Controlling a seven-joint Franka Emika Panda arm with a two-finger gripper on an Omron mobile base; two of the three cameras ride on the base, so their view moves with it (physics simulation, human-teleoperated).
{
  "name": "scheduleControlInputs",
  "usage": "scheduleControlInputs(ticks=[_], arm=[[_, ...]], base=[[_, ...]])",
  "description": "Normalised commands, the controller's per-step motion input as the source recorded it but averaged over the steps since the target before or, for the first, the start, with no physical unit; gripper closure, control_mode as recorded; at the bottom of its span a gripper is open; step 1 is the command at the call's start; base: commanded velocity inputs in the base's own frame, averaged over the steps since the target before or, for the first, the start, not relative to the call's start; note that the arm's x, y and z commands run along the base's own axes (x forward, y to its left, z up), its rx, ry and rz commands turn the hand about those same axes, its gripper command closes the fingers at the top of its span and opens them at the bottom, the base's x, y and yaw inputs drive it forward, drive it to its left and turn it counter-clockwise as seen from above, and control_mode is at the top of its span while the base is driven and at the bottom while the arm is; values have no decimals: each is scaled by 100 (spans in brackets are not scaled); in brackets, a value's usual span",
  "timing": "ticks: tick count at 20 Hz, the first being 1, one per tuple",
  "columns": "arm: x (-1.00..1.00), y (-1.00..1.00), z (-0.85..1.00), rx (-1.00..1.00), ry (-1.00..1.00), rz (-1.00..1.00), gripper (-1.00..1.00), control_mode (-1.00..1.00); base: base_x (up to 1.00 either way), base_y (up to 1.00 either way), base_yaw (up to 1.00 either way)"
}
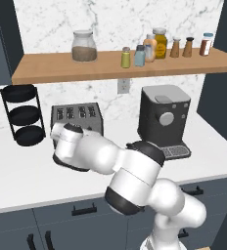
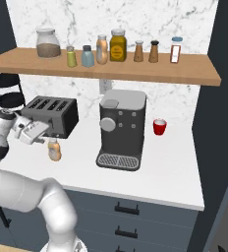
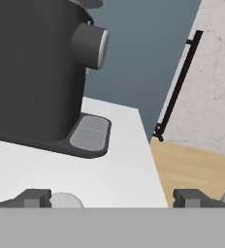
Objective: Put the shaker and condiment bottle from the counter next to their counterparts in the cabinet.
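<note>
Right base view puts the condiment bottle (image 2: 54, 149) on the counter (image 2: 175, 162) just below my gripper (image 2: 37, 134), in front of the toaster (image 2: 52, 115); my jaws are spread wide and pinch nothing. The yellow-green shaker (image 2: 71, 56) already stands up on the cabinet (image 2: 194, 73) shelf beside the pale blue shaker (image 2: 87, 56), well above me.

My worry is the approach: I sit close to the toaster, and if I drop off-centre a fingertip could knock the rounded bottle over or roll it along the counter.

The hand view gives me only the bottle's pale cap (image 3: 66, 200) at my left fingertip, with the coffee machine (image 3: 34, 72) ahead. In the left base view my own arm covers that spot, though the shelf row is plain there.
</note>
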Motion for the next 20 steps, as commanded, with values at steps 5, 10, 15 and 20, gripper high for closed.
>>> scheduleControlInputs(ticks=[5, 10, 15, 20], arm=[[35, 0, -6, 0, 0, 0, -100, -100], [6, 0, -39, 0, 0, 0, -100, -100], [1, 0, -44, 0, 0, 0, -100, -100], [4, 0, -33, 0, 0, 1, -100, -100]], base=[[0, 0, 0], [0, 0, 0], [0, 0, 0], [0, 0, 0]])
